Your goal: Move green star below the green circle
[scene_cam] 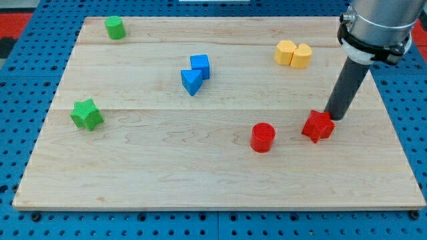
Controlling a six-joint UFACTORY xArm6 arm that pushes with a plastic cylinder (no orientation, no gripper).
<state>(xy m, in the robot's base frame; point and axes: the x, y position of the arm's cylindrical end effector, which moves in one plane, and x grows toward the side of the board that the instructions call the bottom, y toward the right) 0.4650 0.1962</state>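
Note:
The green star [87, 114] lies at the view's left side of the wooden board [167, 173]. The green circle, a short cylinder [115, 27], stands near the board's top left corner, well above the star and slightly to its right. My tip [335, 117] is far off at the view's right, touching or almost touching the upper right side of a red star [317, 126].
A red cylinder [263, 137] stands left of the red star. A blue cube [199, 66] and a blue triangle [191, 81] sit together at the upper middle. Two yellow blocks [293, 53] sit side by side at the upper right.

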